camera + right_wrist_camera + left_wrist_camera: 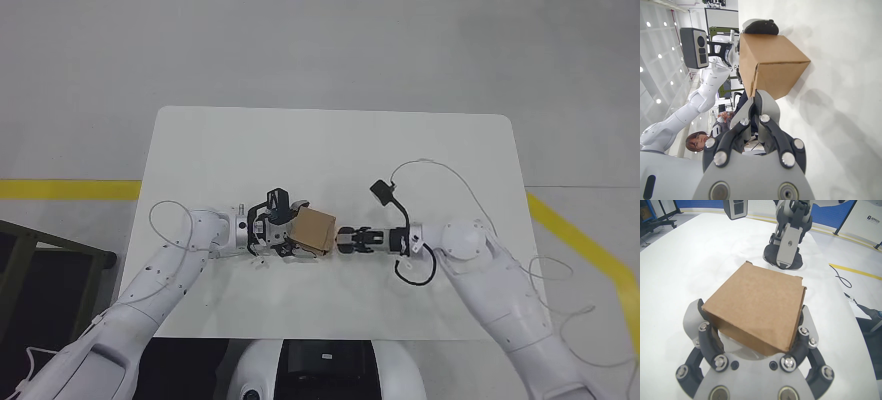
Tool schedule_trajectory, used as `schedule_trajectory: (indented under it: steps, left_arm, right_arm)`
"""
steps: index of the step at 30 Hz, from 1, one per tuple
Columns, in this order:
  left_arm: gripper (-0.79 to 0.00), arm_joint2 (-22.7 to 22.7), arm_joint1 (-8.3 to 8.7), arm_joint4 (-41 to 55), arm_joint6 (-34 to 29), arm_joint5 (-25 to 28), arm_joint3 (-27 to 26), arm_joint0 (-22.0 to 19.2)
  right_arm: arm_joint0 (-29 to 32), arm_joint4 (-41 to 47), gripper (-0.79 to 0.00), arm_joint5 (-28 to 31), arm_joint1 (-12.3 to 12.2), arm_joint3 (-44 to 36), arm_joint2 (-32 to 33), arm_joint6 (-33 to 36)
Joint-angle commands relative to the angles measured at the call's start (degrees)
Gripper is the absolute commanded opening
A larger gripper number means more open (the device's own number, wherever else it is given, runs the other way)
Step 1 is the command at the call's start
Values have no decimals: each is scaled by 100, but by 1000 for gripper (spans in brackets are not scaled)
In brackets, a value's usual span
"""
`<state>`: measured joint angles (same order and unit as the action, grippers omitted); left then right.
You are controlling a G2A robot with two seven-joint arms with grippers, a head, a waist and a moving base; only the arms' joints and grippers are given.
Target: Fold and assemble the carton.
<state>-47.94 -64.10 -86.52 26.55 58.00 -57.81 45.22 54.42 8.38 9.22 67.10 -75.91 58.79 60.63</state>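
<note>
A brown cardboard carton point(316, 230) point(757, 298) point(772, 49), folded up into a box shape, is held up above the white table point(330, 150) near its middle. My left gripper point(292, 238) point(752, 308) is spread wide around the carton, one finger against each side wall. The end of the box facing its palm looks closed. My right gripper point(340, 243) point(784, 265) point(755, 94) is raised on the opposite side with its fingers shut together, the tips at the carton's seamed edge. I cannot tell whether they touch it.
A thin cable point(455, 178) point(844, 281) loops over the table's right half behind the right arm. The table's front edge runs well below both grippers. Bare tabletop lies behind the carton.
</note>
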Motion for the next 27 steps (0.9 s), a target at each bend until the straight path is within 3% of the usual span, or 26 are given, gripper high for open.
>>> schedule_trajectory:
  steps: [1,27]
  left_arm:
    - [0,-2,0,-1,0,0,0,0]
    - [0,1,10,16,-18,0,-38,-17]
  right_arm:
    - [21,-9,-785,-25,-9,-29,10,8]
    - [-356,127,-785,117,151,319,-455,-108]
